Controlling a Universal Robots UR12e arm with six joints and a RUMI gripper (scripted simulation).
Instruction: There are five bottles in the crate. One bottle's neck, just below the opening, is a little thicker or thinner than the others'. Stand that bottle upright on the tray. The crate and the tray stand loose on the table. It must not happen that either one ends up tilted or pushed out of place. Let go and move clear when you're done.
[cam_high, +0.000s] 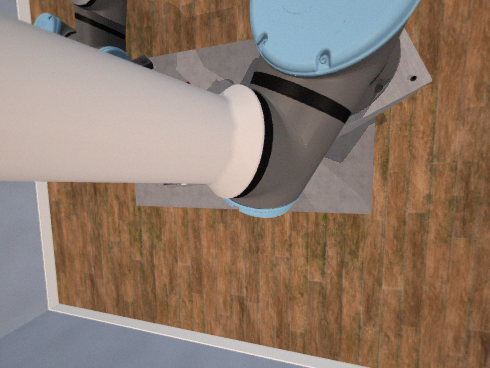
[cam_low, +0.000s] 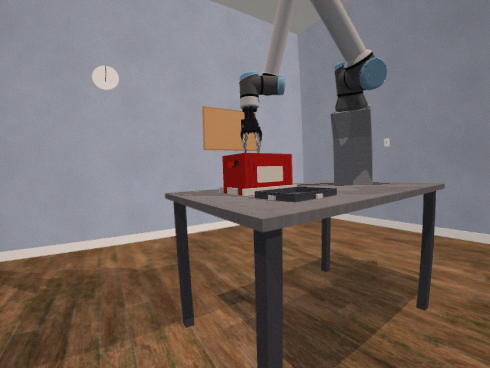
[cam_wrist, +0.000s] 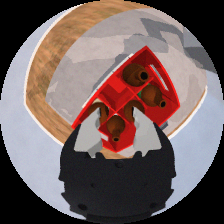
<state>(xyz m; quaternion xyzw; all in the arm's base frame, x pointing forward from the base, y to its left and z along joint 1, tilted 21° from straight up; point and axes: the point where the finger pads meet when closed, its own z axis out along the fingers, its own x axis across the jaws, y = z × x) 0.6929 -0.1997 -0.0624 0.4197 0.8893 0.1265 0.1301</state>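
Five brown bottles (cam_wrist: 116, 127) upright in red crate (cam_wrist: 150, 57), none on tray (cam_low: 295, 193); claw (cam_low: 251, 142) poised above crate, partly spread, holding nothing; likely glass, stiff, slippery, breakable, best pinched at narrow neck below opening; odd bottle not discernible

Blue walls (cam_low: 60, 165), wooden floor (cam_low: 100, 310).

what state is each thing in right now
gripper: part open, holding nothing, above the crate
red crate: on the table, bottles inside
brown bottles: upright in the crate's cells
dark tray: on the table, nothing on it
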